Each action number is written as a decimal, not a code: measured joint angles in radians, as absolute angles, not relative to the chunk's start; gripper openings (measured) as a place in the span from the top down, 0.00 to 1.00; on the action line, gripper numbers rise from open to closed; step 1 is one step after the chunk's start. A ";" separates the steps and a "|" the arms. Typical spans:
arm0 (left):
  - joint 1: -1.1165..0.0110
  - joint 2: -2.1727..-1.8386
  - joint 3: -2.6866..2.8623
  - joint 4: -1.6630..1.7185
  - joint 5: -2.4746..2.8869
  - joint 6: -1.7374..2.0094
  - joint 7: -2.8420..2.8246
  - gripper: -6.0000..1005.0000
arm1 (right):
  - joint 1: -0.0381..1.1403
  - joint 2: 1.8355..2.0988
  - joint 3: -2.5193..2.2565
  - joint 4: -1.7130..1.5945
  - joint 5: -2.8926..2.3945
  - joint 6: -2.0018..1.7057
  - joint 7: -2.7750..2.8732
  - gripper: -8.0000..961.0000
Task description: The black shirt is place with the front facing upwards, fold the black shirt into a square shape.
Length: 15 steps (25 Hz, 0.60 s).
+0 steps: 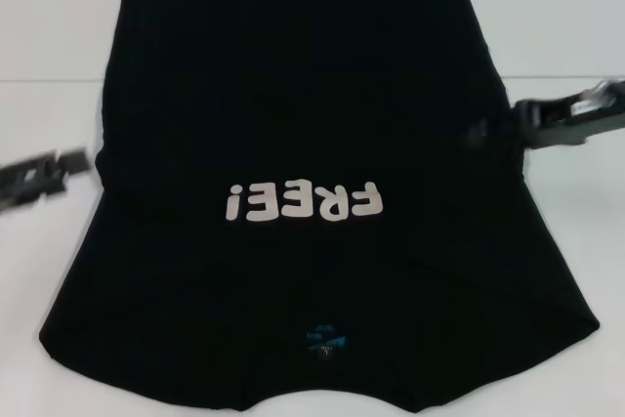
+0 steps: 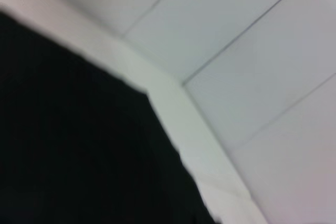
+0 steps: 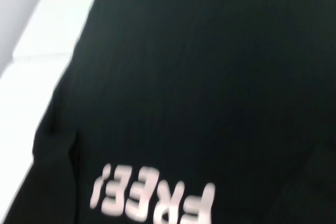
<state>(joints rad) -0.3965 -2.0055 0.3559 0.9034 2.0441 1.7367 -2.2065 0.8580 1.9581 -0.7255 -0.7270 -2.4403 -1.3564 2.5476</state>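
The black shirt (image 1: 293,95) lies spread flat on the white table (image 1: 59,271), front up. Its pale "FREE!" lettering (image 1: 303,204) reads upside down to me, and the blue neck label (image 1: 322,339) is at the near edge. My left gripper (image 1: 59,171) hovers just off the shirt's left edge, blurred. My right gripper (image 1: 493,129) reaches in at the shirt's right edge, about level with mid-body. The right wrist view shows the shirt (image 3: 210,77) and its lettering (image 3: 152,198). In the left wrist view, a corner of the shirt (image 2: 68,145) lies beside the table's edge (image 2: 173,103).
Bare white tabletop (image 1: 576,241) flanks the shirt on both sides. A faint line (image 1: 59,80) crosses the white surface at the back. Beyond the table edge the left wrist view shows a pale panelled wall (image 2: 252,51).
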 joint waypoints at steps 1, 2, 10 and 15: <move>-0.391 -1.990 0.360 0.903 2.068 1.765 -2.246 0.06 | 0.856 1.949 -0.715 -0.735 -2.439 -1.366 2.556 0.55; -0.382 -1.972 0.363 0.903 2.101 1.801 -2.296 0.06 | 0.855 1.943 -0.712 -0.740 -2.437 -1.372 2.561 0.50; -0.318 -1.975 0.367 0.912 2.268 1.843 -2.383 0.06 | 0.854 1.933 -0.709 -0.752 -2.433 -1.381 2.569 0.25; -0.326 -2.002 0.368 0.912 2.337 1.779 -2.362 0.07 | 0.854 1.936 -0.709 -0.748 -2.433 -1.379 2.563 0.17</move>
<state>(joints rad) -0.3260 -2.0020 0.3683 0.9122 2.3368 1.7795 -2.3623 0.8539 1.9356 -0.7087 -0.7482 -2.4329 -1.3791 2.5630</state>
